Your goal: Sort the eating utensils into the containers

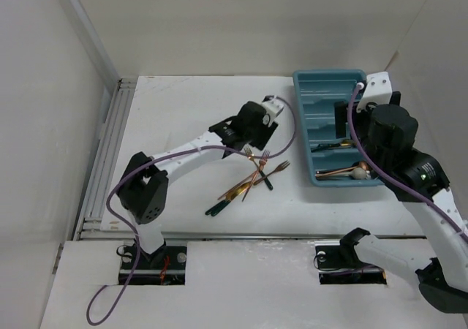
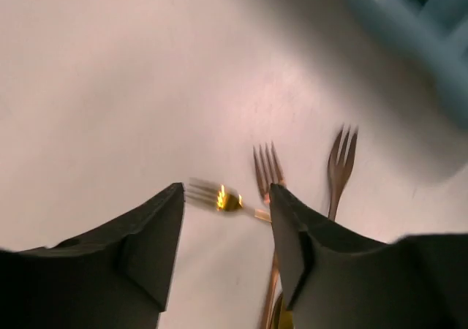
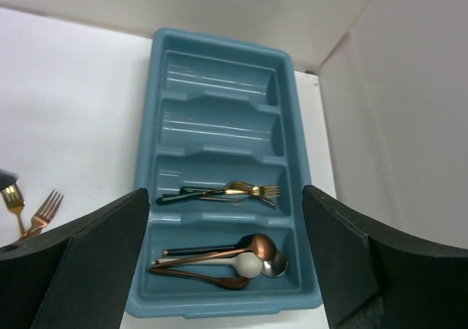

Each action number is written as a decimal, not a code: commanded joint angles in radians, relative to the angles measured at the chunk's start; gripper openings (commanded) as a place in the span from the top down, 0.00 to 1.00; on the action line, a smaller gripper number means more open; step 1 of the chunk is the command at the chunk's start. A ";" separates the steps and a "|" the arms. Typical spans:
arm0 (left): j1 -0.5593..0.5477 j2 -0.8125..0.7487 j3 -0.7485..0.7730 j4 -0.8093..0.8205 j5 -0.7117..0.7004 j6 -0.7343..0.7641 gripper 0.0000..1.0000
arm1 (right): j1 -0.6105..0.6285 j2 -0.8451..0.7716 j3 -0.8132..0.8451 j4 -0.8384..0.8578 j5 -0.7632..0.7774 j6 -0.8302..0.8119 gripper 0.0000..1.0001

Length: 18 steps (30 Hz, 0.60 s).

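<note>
Copper and gold metal, thin and polished: the loose utensils (image 1: 248, 179) lie in a crossed heap near the middle of the white tabletop (image 1: 183, 110), a little to the left of the teal tray (image 1: 307, 80). Their dark handles (image 1: 218, 208) point toward the arm bases and their tines point away. Several pieces overlap.

Each one looks light, rigid and slick. They should not bend or break, but a smooth, narrow shaft could twist or slide out of a loose pinch. They also lie almost flat, so there is little edge to get under. The best hold is probably across the width of the neck or upper handle, where one piece rides over another and sits slightly off the tabletop. Lifting there risks dragging a neighbour along.

Just past the heap's far end, the left hand (image 2: 225, 190) hovers low with its fingers apart and nothing between them but air. In the wrist view a gold fork head (image 2: 219, 197) shows blurred in the gap. A copper fork (image 2: 268, 169) lies just beside it and a second fork (image 2: 341, 157) lies further right.

Farther on, in the tray, the nearest slot holds the spoons (image 3: 234, 259) and the next holds a few forks (image 3: 234, 191) — the two far slots look bare. The right hand (image 3: 224, 191) hangs above the tray with its fingers spread wide, holding nothing.
</note>
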 commanded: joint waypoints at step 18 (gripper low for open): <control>-0.080 0.079 -0.174 -0.091 0.268 0.178 0.50 | -0.005 -0.013 -0.022 -0.024 -0.060 0.155 0.16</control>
